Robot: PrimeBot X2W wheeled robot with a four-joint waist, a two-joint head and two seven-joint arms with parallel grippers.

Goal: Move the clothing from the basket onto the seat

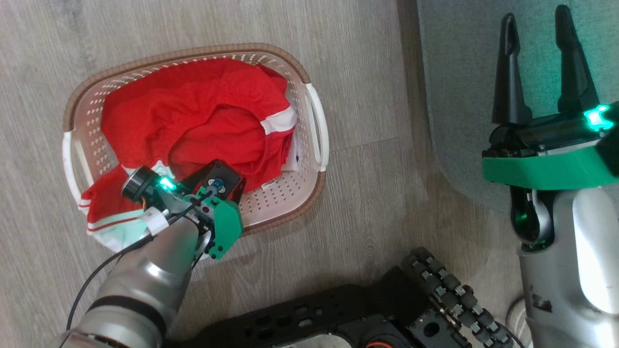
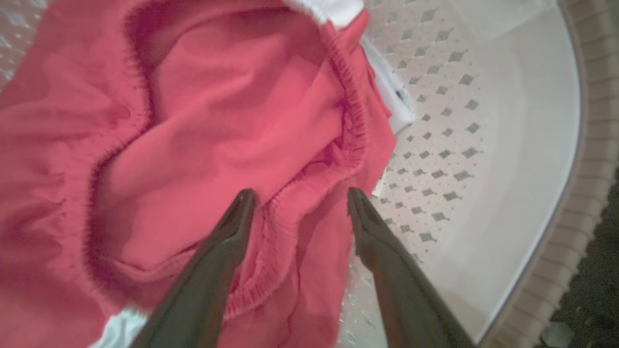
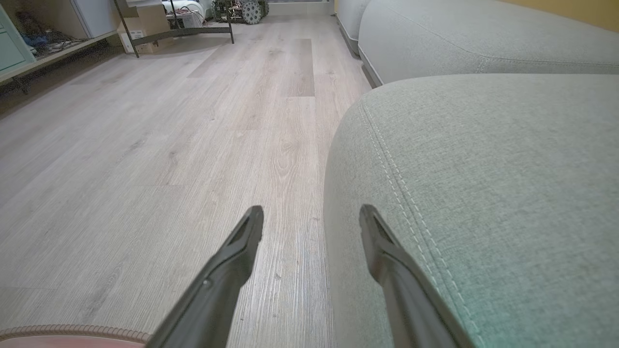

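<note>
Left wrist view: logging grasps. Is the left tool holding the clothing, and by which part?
Nothing is held: the left tool stands open, its fingers straddling a gathered hem of the clothing.

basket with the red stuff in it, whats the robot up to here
The robot's left claw is down in the basket on the floor, open, its fingers straddling an elastic hem of the red clothing; nothing is gripped yet. The right claw hangs open and empty over the edge of the seat. No clothing lies on the part of the seat in view; one end drapes over the basket's rim.
</note>
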